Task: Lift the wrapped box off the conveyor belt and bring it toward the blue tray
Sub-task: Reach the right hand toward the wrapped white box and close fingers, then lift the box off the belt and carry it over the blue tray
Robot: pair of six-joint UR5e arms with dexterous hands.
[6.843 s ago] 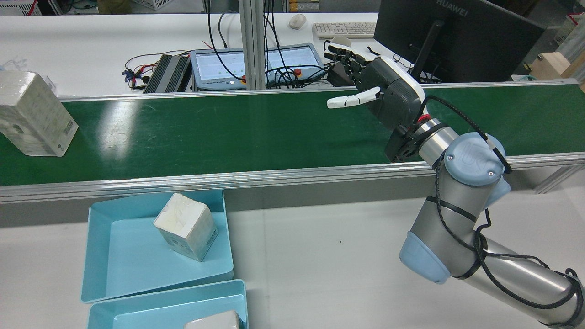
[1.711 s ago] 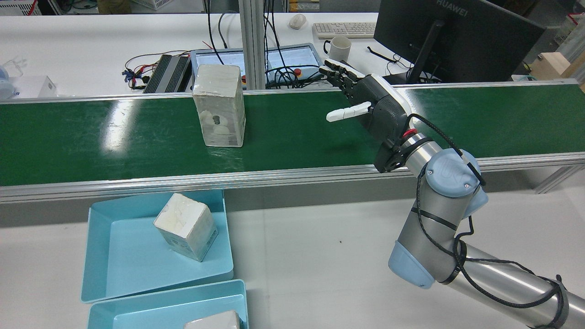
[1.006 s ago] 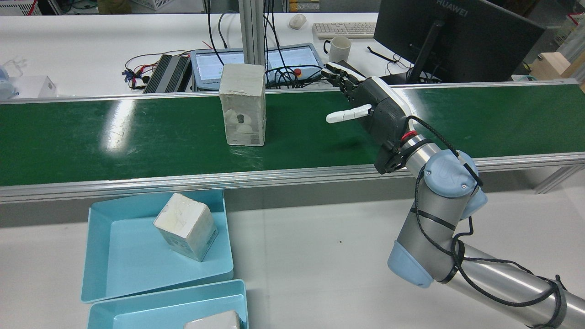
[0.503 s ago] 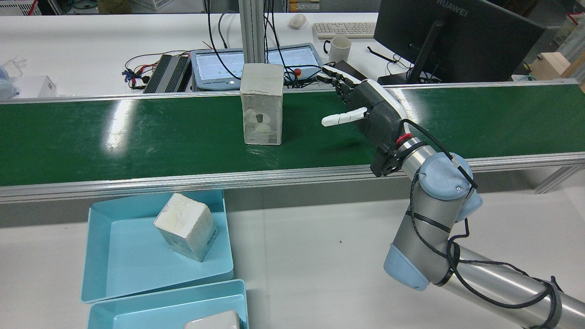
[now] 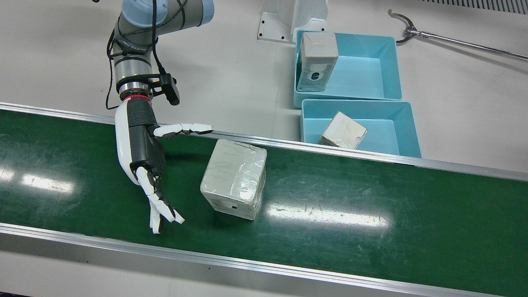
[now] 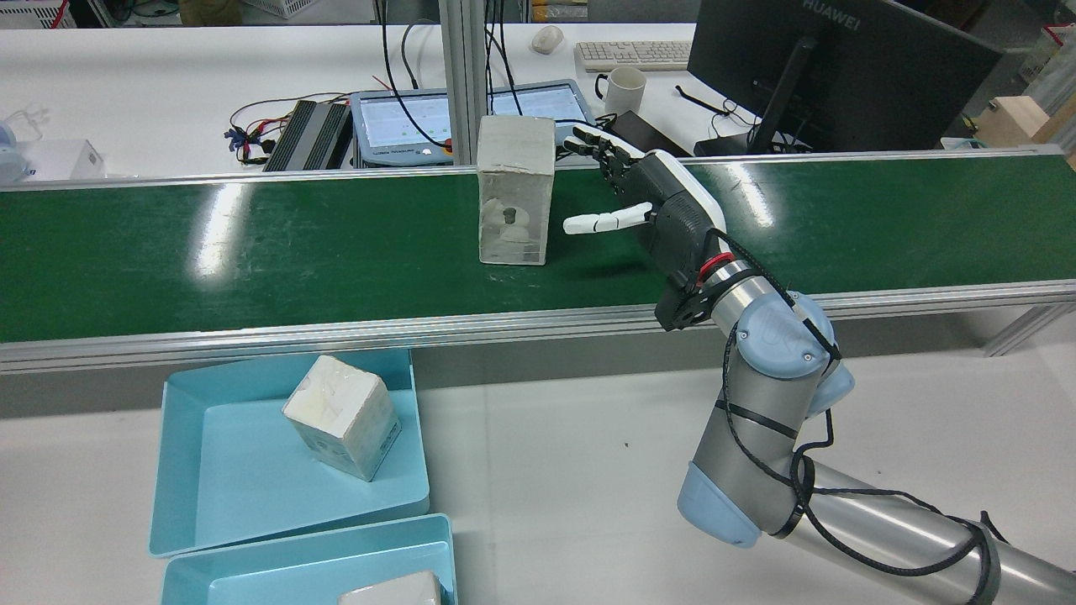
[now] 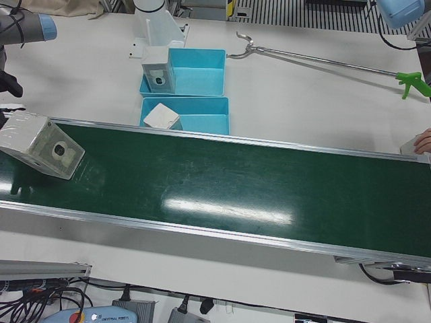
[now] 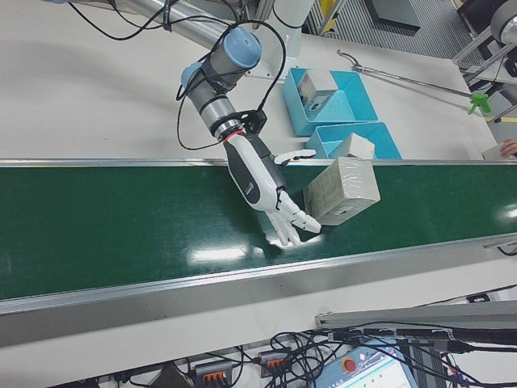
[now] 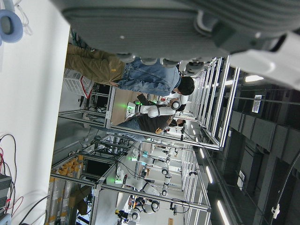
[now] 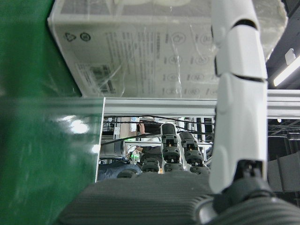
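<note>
Wrapped box (image 6: pixel 514 192) stands upright on the green conveyor belt (image 6: pixel 252 252), just beside the right hand (image 6: pixel 643 210). That hand's fingers (image 5: pixel 161 208) are spread wide and hold nothing: one white digit reaches along the near side of the box, the rest fan out past its far side, so the box sits at the mouth of an open palm, not yet touched as far as the rear view tells.

Half a second ago a clear stretch of belt lay between them; the box has ridden closer and the hand has shifted to meet it. By my reading the grasp is about due, and the carry to the blue tray (image 6: pixel 210 454) has not begun.

From the front view, the gap between palm and box shows plainly. The right hand view shows the printed face of the box filling the upper part of the frame. No view but its own shows the left hand; its camera looks off into the room.
</note>
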